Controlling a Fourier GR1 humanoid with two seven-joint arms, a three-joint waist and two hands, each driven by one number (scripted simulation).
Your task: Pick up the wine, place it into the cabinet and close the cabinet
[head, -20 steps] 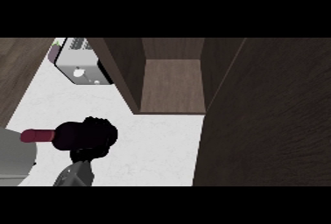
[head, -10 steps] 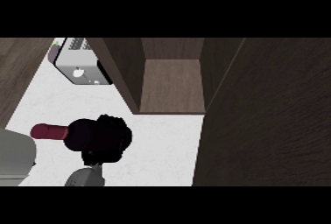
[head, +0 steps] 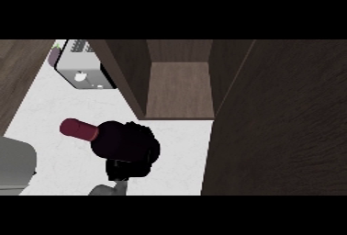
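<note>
The wine bottle (head: 80, 129) shows its dark shoulder and dark red capped neck, which points left and slightly up; the rest is hidden inside my right hand (head: 130, 149). That black hand is shut on the bottle above the white counter (head: 61, 105), just below and left of the open cabinet (head: 180, 89). The cabinet's brown shelf is bare. Its open door (head: 284, 128) fills the right side of the view. Only a grey forearm (head: 13, 165) shows at the left edge; my left hand is out of sight.
A white and grey toaster-like appliance (head: 81, 69) stands at the back left with a purple item (head: 53, 53) behind it. A dark wooden panel (head: 17, 78) borders the counter at the left.
My right hand has carried the bottle up and to the right, closer to the cabinet's opening. The grey forearm at the left edge has stayed about the same size in view.
</note>
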